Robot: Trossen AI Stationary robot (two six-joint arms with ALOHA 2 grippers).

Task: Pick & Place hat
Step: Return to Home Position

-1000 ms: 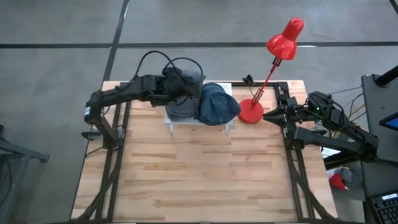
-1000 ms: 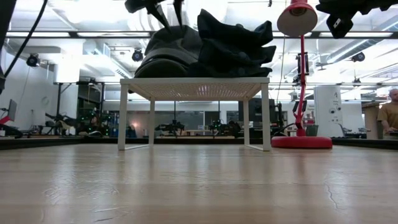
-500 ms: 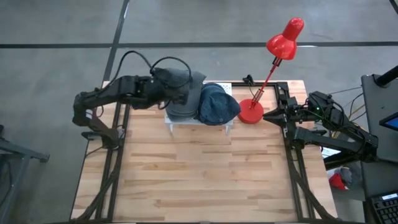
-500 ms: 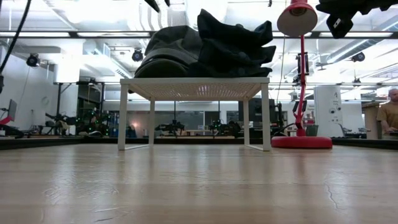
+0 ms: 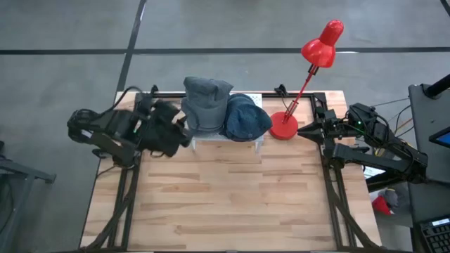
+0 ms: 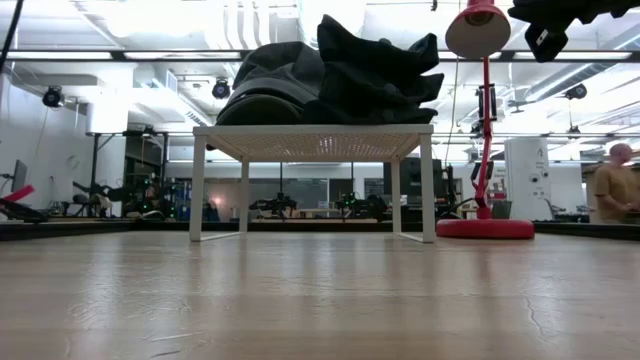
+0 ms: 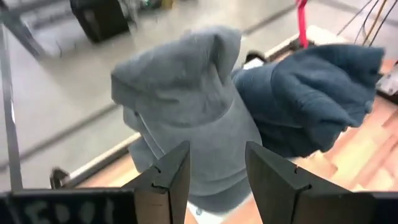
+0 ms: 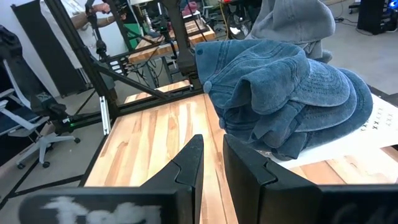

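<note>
Two hats lie side by side on a small white rack (image 5: 225,138) at the table's far middle: a grey hat (image 5: 206,105) on the left and a blue denim hat (image 5: 247,117) on the right. In the low view the grey hat (image 6: 270,85) and the blue hat (image 6: 375,70) rest on the rack's top (image 6: 315,130). My left gripper (image 5: 184,131) hovers left of the rack, open and with nothing in it, pointing at the grey hat (image 7: 186,118). My right gripper (image 5: 302,130) waits at the right edge, open by a narrow gap, facing the blue hat (image 8: 280,93).
A red desk lamp stands with its base (image 5: 285,126) just right of the rack, its head (image 5: 322,43) leaning past the far edge. Bare wooden tabletop (image 5: 225,197) fills the near half. A person (image 6: 615,185) stands in the room beyond.
My left gripper has drawn back from above the grey hat toward the table's left edge and a little toward the near edge, rolling as it went. Both hats have stayed on the rack.
</note>
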